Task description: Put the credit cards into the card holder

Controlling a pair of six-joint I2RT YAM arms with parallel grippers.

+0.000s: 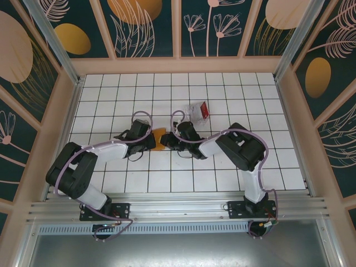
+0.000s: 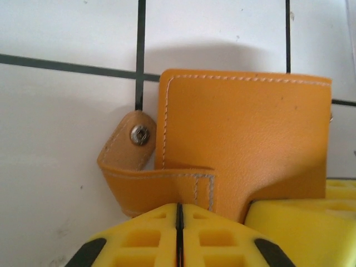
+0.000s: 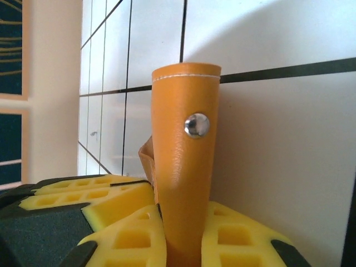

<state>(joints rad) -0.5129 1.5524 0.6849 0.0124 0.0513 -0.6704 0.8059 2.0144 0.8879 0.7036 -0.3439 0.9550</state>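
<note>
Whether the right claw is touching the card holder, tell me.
Touching. Right wrist view: the card holder stands pinched between the right claw's yellow fingers, no gap on either side.

table [image 1: 139, 89] — white tiles | on it: clear case [image 1: 196, 113] with red card [image 1: 203, 109]

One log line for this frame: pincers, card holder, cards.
left pincer: shut, empty, at card holder | right pincer: shut on card holder | red credit card: at clear case, apart from holder
</note>
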